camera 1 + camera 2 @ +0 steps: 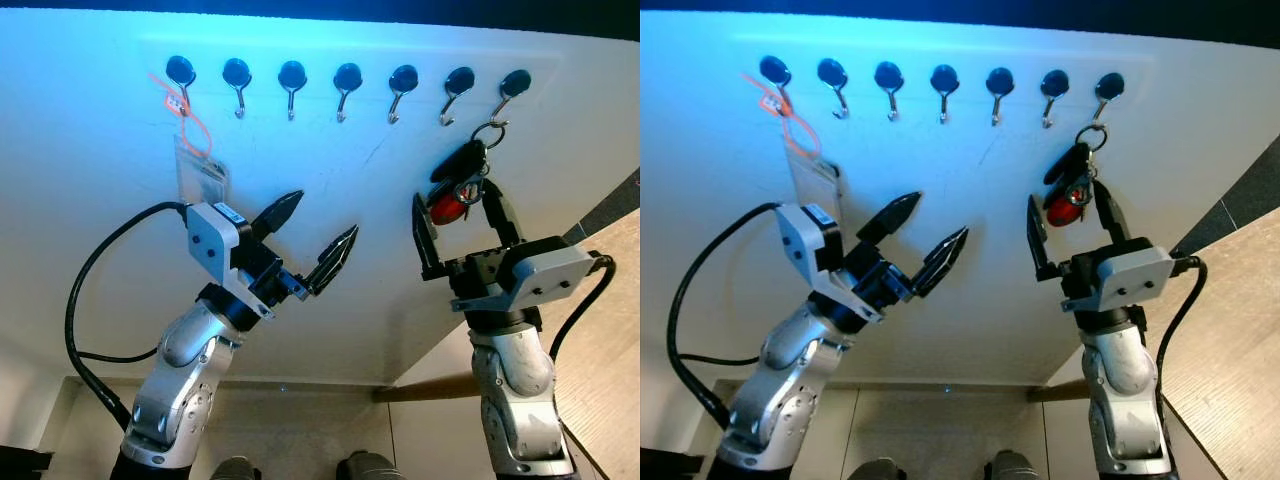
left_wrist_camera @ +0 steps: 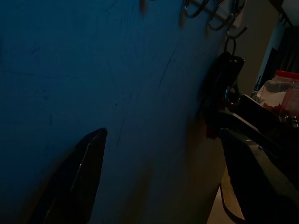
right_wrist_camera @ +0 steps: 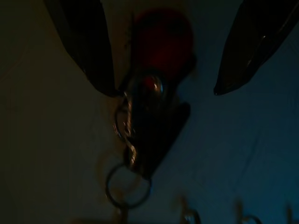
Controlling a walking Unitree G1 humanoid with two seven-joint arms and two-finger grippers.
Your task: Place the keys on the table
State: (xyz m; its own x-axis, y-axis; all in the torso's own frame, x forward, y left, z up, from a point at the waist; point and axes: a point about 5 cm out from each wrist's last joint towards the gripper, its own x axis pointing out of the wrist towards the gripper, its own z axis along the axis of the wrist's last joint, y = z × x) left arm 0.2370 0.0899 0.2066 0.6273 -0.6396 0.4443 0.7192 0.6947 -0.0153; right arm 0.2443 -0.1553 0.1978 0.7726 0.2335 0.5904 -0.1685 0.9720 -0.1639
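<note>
On wall (image 1: 90, 200): row of hooks (image 1: 291, 85). Left gripper (image 1: 316, 234) spread wide, holding nothing. Right gripper (image 1: 466, 226) spread either side of keys (image 1: 458, 186), which hang from last hook. Best to pinch firmly, then lift ring (image 1: 488, 132) up off hook.

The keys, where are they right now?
The keys hang from the rightmost hook on the white wall, with the open right gripper around them.
</note>
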